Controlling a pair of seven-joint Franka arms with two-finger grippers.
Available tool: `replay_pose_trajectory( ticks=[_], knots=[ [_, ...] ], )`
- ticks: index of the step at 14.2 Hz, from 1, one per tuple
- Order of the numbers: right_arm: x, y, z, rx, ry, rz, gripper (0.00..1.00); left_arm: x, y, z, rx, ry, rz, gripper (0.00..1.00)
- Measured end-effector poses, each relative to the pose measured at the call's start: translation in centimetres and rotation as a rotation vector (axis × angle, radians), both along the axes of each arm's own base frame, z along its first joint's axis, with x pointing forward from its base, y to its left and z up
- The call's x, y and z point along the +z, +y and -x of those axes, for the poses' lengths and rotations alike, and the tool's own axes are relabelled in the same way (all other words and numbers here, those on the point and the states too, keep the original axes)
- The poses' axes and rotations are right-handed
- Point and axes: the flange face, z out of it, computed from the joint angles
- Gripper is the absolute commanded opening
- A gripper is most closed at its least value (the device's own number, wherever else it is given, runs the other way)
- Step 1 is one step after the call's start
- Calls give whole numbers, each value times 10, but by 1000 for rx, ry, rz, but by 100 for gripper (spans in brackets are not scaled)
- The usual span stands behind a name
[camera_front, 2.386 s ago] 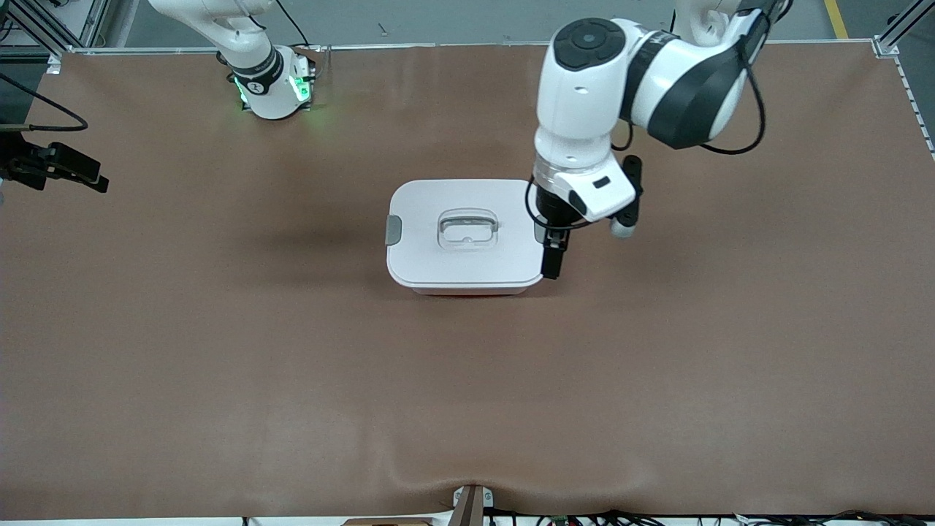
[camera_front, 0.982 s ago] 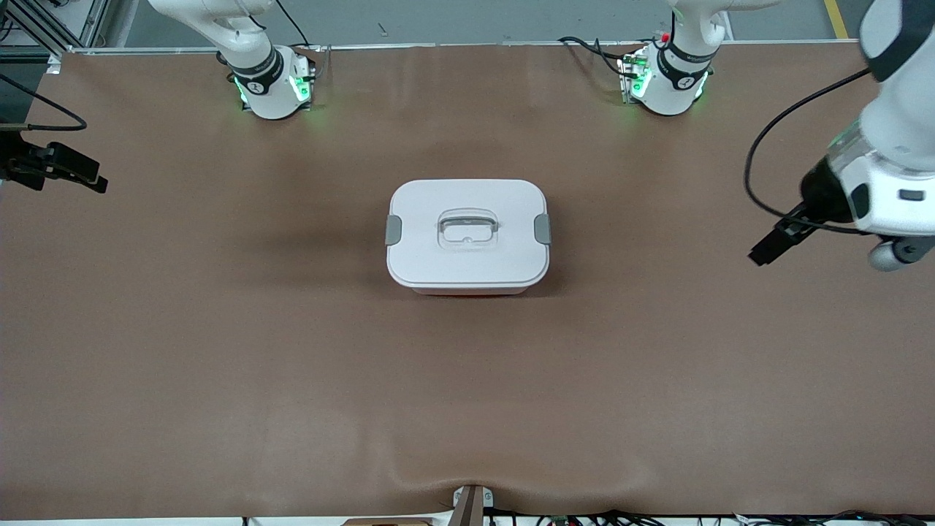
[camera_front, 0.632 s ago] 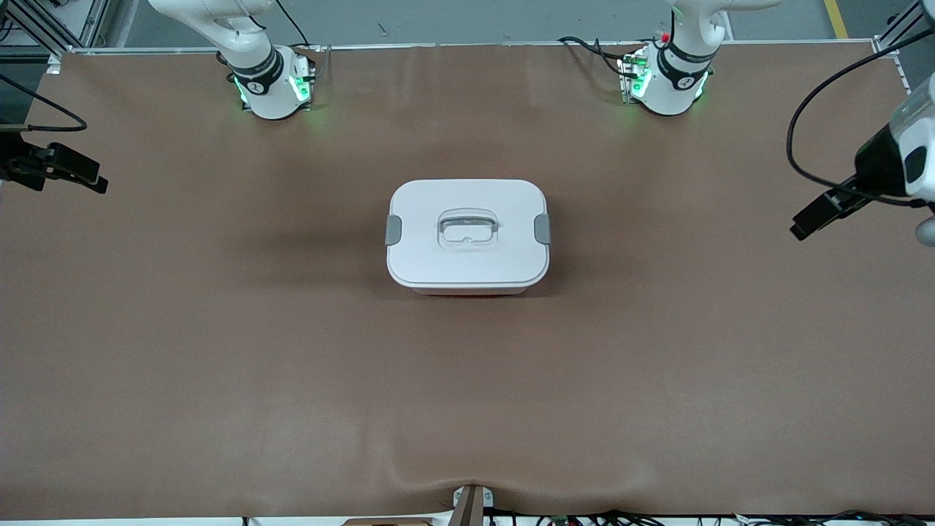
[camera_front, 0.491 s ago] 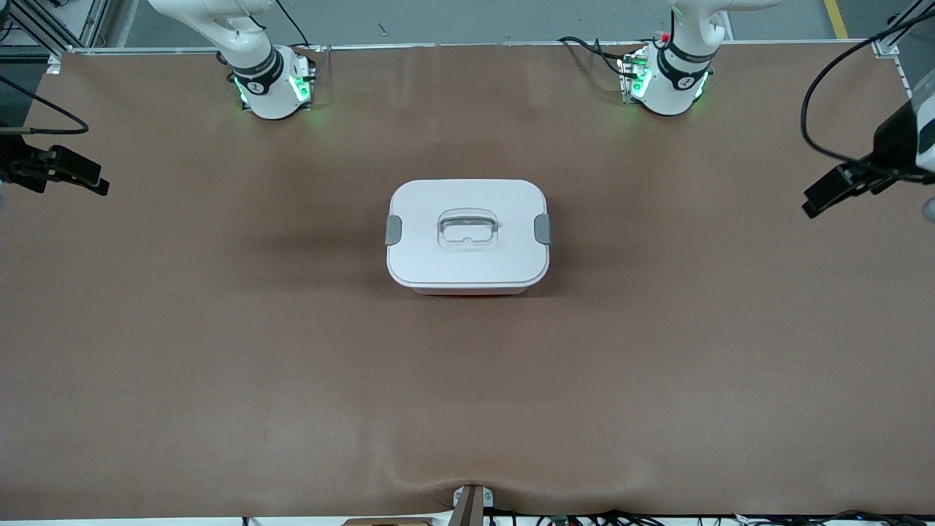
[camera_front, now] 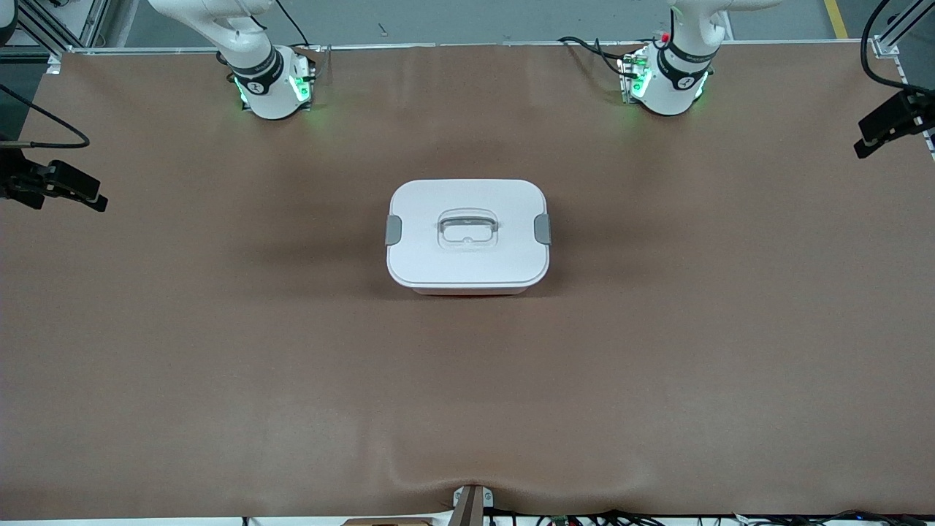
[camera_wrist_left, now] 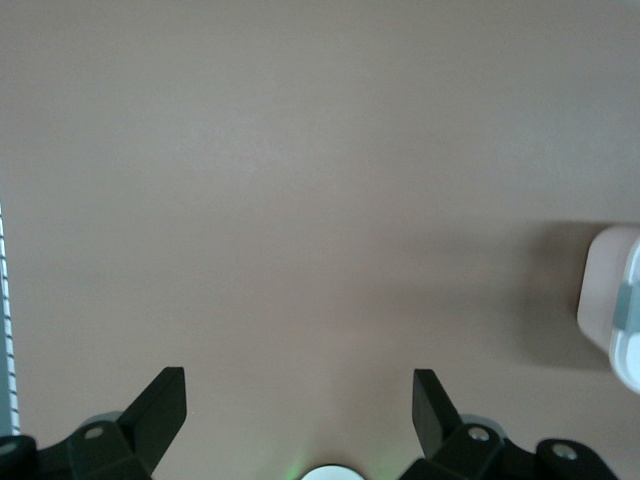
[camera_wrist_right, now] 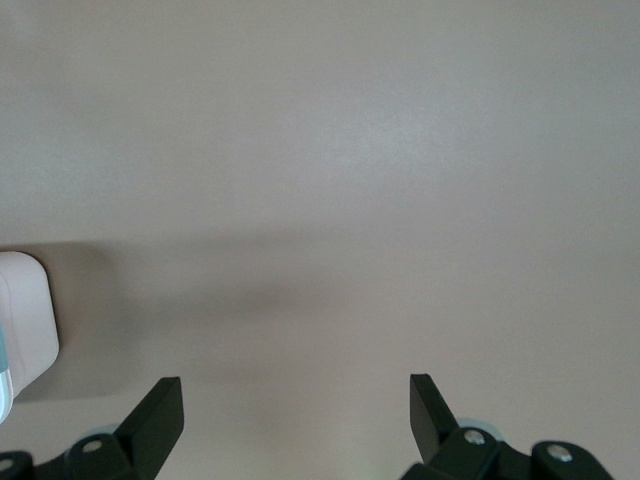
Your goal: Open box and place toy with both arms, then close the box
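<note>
The box [camera_front: 467,234] stands in the middle of the table with its white lid on, a grey clip [camera_front: 393,229] at each short end and a clear handle [camera_front: 467,226] in the lid's middle. The toy is out of view. My left gripper [camera_front: 869,139] hangs open over the table's edge at the left arm's end, well away from the box. In the left wrist view its fingers [camera_wrist_left: 300,385] are spread over bare mat, with a corner of the box [camera_wrist_left: 615,300] at the frame's side. My right gripper [camera_front: 88,193] waits open at the right arm's end, and its wrist view [camera_wrist_right: 297,390] shows a box corner [camera_wrist_right: 25,320].
Brown mat [camera_front: 292,365] covers the whole table. The two arm bases [camera_front: 274,84] [camera_front: 665,80] stand at the edge farthest from the front camera. A small ridge in the mat [camera_front: 471,478] lies at the nearest edge. A metal rail [camera_wrist_left: 5,330] borders the table under the left gripper.
My left arm has pulled away from the box's clip and swung out to its end of the table, ending by the table's edge. The right gripper has barely shifted.
</note>
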Motion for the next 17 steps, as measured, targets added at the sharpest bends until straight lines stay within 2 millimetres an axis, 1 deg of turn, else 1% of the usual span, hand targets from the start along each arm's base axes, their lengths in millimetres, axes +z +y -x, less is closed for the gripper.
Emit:
replay_pose_trajectory(
  ticks=[3,6,9,11,13,15,16,17],
  knots=[
    [0,0,0,0,0,0,100,3,-2,3,-71,2,0,100],
    [0,0,0,-1,0,0,100,1,-3,-2,-83,-24,14,100],
    [0,0,0,0,0,0,100,-6,-9,-10,-87,-48,97,100],
    [0,0,0,0,0,0,100,-14,-4,-15,-74,-48,118,100],
    [0,0,0,0,0,0,100,-21,-1,-19,-42,-47,119,100],
    [0,0,0,0,0,0,100,-24,-2,-22,-7,-45,106,100],
    [0,0,0,0,0,0,100,-24,-5,-22,-9,-46,72,100],
    [0,0,0,0,0,0,100,-24,-14,-22,-21,-48,40,100]
  ],
)
